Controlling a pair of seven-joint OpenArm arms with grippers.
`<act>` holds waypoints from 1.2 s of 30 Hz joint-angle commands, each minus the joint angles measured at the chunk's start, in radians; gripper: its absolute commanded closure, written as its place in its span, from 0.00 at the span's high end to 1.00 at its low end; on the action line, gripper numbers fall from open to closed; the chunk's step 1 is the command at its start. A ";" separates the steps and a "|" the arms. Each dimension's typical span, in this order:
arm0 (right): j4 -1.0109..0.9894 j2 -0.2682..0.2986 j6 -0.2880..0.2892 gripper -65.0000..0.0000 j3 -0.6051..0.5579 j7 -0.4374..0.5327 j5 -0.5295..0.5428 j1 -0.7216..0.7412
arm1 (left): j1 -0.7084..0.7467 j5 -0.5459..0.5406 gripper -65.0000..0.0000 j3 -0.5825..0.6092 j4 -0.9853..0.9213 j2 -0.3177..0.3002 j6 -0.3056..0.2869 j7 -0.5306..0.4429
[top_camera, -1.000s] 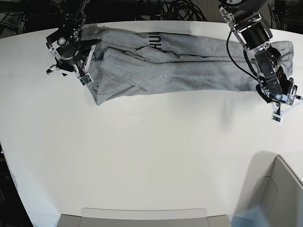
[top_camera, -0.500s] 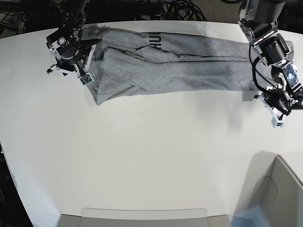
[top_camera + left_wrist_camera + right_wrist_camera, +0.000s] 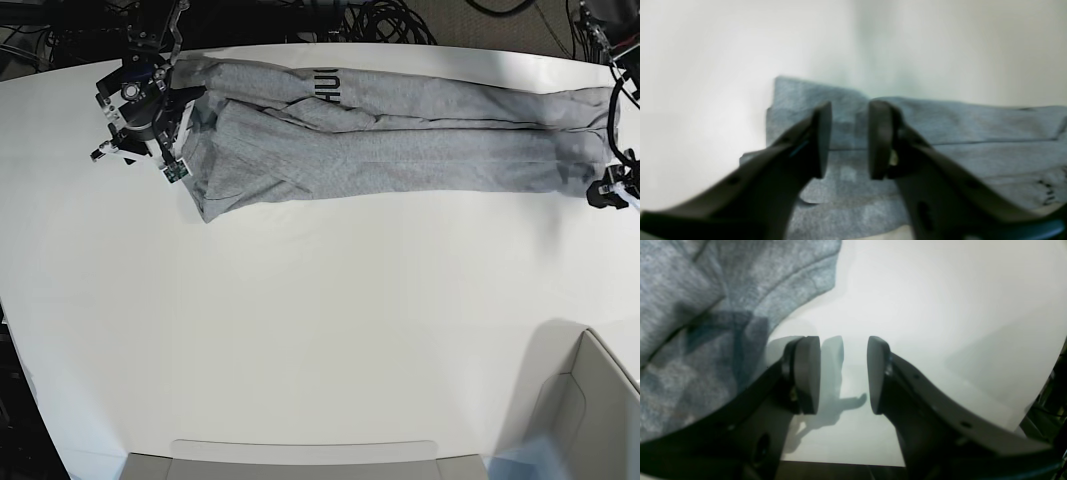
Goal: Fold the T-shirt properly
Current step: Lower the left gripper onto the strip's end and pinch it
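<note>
The grey T-shirt [image 3: 400,140] lies folded into a long band across the far side of the white table [image 3: 320,320], with black lettering [image 3: 330,85] showing near its left part. My right gripper [image 3: 138,155] stands open at the band's left end; in its wrist view the open right gripper [image 3: 843,373] hovers over bare table with the T-shirt [image 3: 690,323] beside its left finger. My left gripper [image 3: 612,190] sits at the band's right end, half cut off by the view's edge. In its wrist view the left gripper [image 3: 848,140] is open above the T-shirt [image 3: 940,126], holding nothing.
A grey open box [image 3: 590,400] stands at the near right corner. A flat grey tray edge [image 3: 300,455] runs along the near side. Dark cables [image 3: 390,20] hang behind the far table edge.
The left gripper has opened and moved right toward the view's edge, uncovering the shirt's right end, which lies flat. The right gripper has barely shifted.
</note>
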 commanded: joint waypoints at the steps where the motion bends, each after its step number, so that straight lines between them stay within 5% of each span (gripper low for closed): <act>1: 0.015 0.005 0.016 0.36 0.000 0.005 -0.002 0.004 | 0.015 0.016 0.39 -0.009 0.000 -0.029 -0.001 -0.026; 6: 0.015 0.010 0.016 0.36 0.005 0.005 -0.007 0.002 | 0.087 0.066 0.40 -0.009 -0.034 -0.031 -0.001 -0.151; 17: -0.037 0.010 0.016 0.36 0.003 0.005 -0.009 0.004 | 0.107 0.070 0.40 -0.004 -0.034 -0.103 -0.001 -0.207; 25: -0.046 0.010 0.016 0.36 0.002 0.005 -0.007 0.004 | 0.104 0.270 0.40 0.000 -0.181 -0.103 -0.001 -0.364; 36: -0.046 0.010 0.016 0.36 0.003 0.005 -0.010 0.022 | 0.105 0.271 0.40 0.000 -0.183 -0.075 -0.001 -0.372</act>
